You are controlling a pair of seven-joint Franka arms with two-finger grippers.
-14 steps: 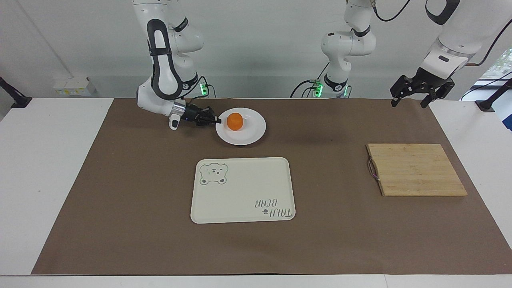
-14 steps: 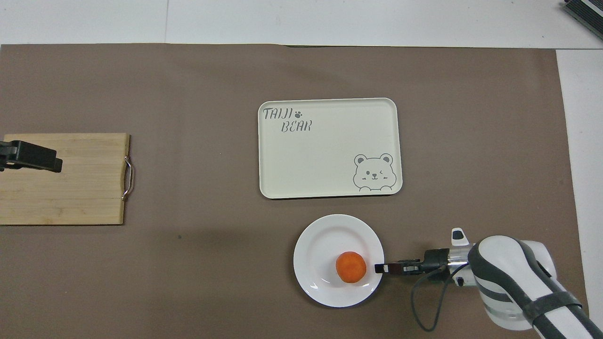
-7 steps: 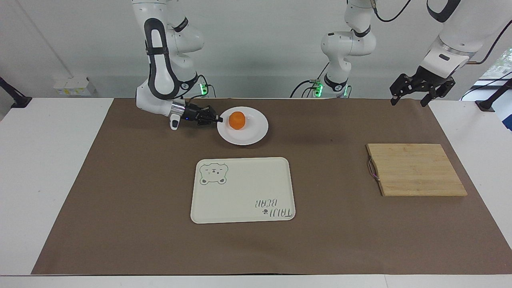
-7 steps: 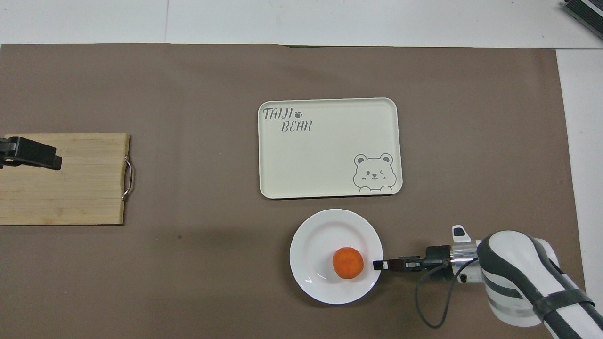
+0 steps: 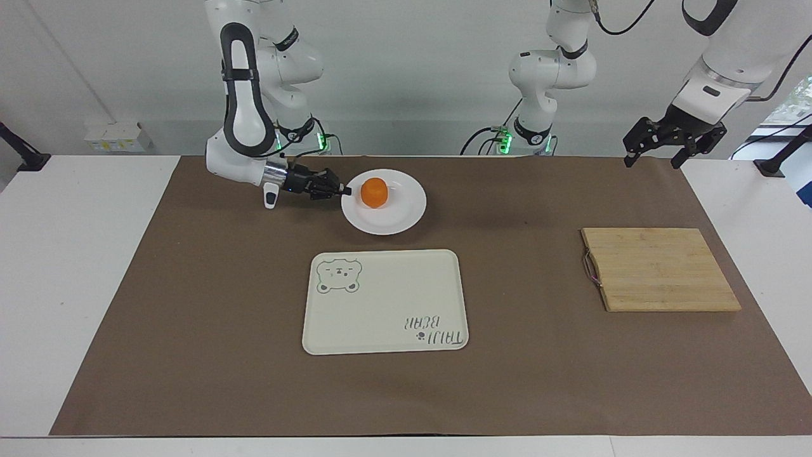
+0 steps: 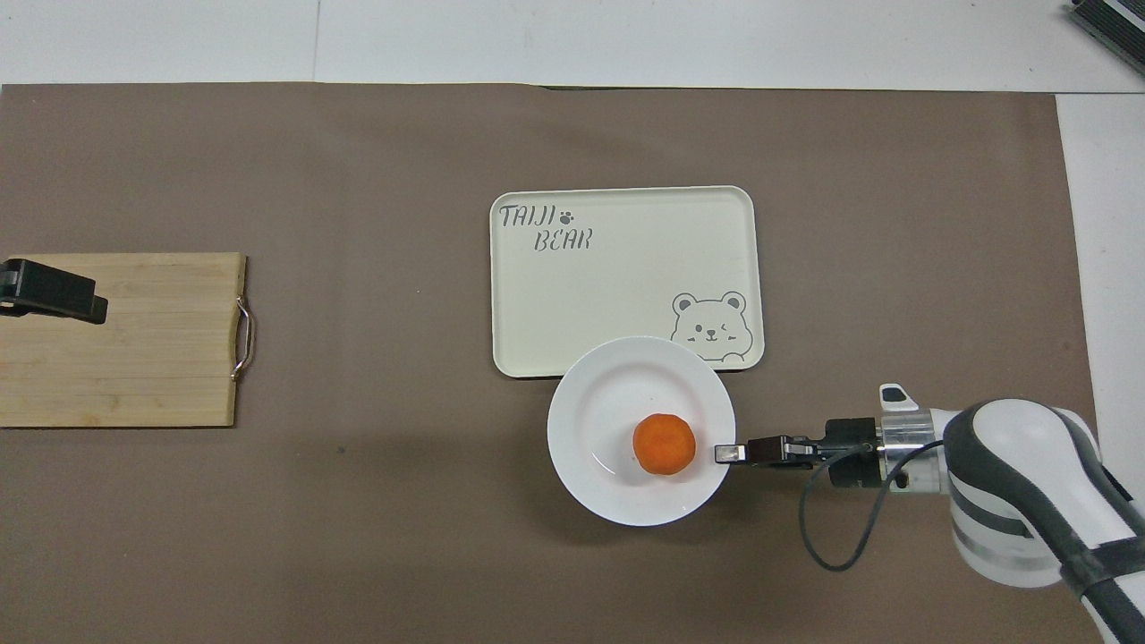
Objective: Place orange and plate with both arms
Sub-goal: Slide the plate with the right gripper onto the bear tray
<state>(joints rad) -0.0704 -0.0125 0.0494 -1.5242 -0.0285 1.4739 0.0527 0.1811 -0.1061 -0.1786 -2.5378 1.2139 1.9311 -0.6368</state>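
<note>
Overhead only, plate overlapping tray.

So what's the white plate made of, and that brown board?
The plate looks like glazed ceramic, or maybe hard plastic: it is plain white and glossy, with small shiny highlights. The board looks like bamboo or wood: pale tan strips with grain lines, a matte finish, and a small metal handle on one edge.

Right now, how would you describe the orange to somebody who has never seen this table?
On the brown mat, find the cream bear tray in the middle. Just nearer to the robots, the right tool holds a white plate by its rim. The orange sits on that plate, the only small, round, brightly coloured thing here.
</note>
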